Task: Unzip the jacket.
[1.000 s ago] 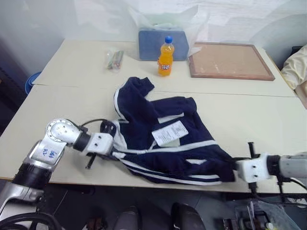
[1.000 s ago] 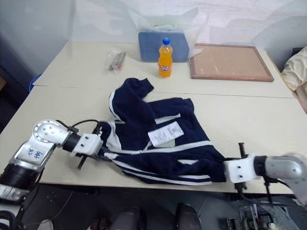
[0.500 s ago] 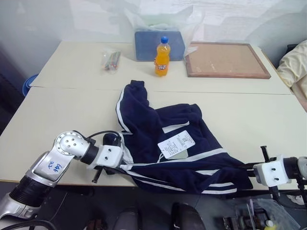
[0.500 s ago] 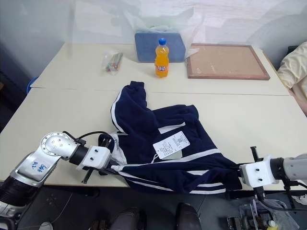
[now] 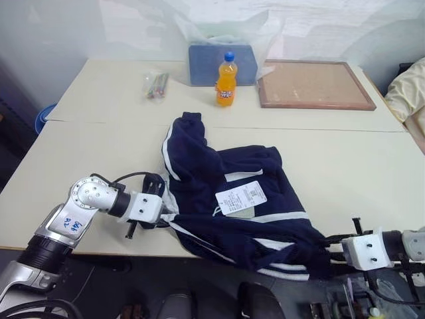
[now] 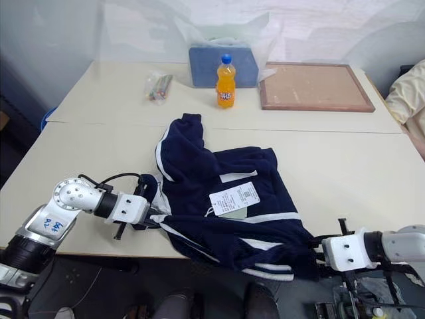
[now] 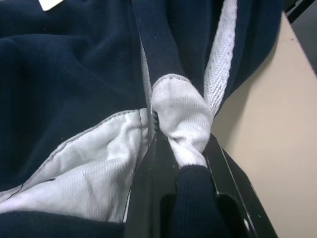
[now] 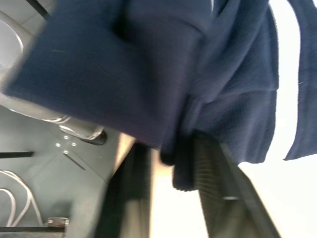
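Observation:
The navy jacket (image 5: 232, 193) with white stripes lies crumpled on the near table, its white paper tag (image 5: 240, 198) facing up. My left gripper (image 5: 163, 216) is shut on the jacket's left edge. In the left wrist view its fingers (image 7: 228, 183) pinch a white fold (image 7: 181, 119) beside the zipper line. At the table's front right edge, my right gripper (image 5: 332, 242) stands open against the jacket's lower corner, which sags over the edge. In the right wrist view navy cloth (image 8: 148, 74) hangs between its parted fingers (image 8: 218, 198).
An orange drink bottle (image 5: 226, 79) stands at the back, before a blue box (image 5: 222, 63) under clear plastic. A framed cork board (image 5: 315, 84) lies at the back right, and a small bag of pens (image 5: 157, 84) at the back left.
My right gripper's fingers have parted and it has drawn back towards me. The jacket's lower right corner, stretched before, now sags over the table edge. My left gripper still holds the left edge.

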`<state>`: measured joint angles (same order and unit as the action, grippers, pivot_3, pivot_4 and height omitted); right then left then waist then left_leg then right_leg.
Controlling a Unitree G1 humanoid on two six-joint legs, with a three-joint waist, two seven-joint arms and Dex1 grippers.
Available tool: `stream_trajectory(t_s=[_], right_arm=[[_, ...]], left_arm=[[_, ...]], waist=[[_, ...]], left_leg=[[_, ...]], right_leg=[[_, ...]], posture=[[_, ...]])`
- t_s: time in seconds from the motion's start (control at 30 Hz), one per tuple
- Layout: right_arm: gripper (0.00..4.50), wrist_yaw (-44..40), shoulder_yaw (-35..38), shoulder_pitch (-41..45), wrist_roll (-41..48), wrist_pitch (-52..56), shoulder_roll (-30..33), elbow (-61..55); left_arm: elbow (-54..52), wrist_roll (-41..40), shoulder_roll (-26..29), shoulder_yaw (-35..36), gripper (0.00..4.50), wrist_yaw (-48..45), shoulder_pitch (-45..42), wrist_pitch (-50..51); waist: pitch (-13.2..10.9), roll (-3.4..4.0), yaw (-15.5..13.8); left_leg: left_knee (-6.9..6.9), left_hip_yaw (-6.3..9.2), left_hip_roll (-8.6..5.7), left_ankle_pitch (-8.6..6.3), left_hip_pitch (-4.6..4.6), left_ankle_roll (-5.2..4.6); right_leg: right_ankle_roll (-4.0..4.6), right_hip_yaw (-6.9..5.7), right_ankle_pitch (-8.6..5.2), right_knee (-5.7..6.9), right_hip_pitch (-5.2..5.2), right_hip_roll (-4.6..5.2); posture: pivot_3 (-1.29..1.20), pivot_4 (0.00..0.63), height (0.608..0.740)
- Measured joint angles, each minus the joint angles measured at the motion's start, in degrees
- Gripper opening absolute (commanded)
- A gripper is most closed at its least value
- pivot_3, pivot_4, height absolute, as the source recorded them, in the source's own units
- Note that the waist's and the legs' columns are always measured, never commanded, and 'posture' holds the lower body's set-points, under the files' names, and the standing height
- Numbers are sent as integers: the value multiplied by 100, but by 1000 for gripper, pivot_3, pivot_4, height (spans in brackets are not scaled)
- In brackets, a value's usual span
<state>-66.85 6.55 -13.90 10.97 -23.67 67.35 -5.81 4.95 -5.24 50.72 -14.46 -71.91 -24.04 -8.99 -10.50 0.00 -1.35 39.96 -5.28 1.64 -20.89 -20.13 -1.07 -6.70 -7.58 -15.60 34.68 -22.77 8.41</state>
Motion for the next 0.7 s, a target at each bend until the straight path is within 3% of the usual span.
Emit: stream_trajectory(t_s=[0.2,0.43,0.57,0.7], right_arm=[[4395,-22,114,-85,67,255,-32,-137],[4500,-433,987,-259,686,898,34,-448],[4500,-688,1445,269,1563,1981,318,-920],[4500,-253,1020,1487,1837,2736,157,-1434]], left_arm=[[-323,-213,87,212,1966,-191,295,439],[-1172,-1255,781,563,4179,-953,838,1827],[-1284,-2018,985,972,4179,-1240,425,2811],[-1130,-2279,623,1067,4179,-1056,-533,3543]], waist=[[0,1,26],[-12,5,15],[-17,8,-5],[-17,9,4]], left_leg=[[-1,-3,4,-7,-1,1],[6,-6,5,-20,-12,-9],[18,-1,5,-21,-11,-11],[12,0,5,-23,-9,-4]], right_leg=[[0,0,0,9,-2,-3],[-1,1,0,0,-7,-4],[-1,3,1,-14,-5,-2],[-1,4,1,4,-5,-8]], posture=[[0,150,740],[0,150,740],[0,150,740],[0,150,740]])
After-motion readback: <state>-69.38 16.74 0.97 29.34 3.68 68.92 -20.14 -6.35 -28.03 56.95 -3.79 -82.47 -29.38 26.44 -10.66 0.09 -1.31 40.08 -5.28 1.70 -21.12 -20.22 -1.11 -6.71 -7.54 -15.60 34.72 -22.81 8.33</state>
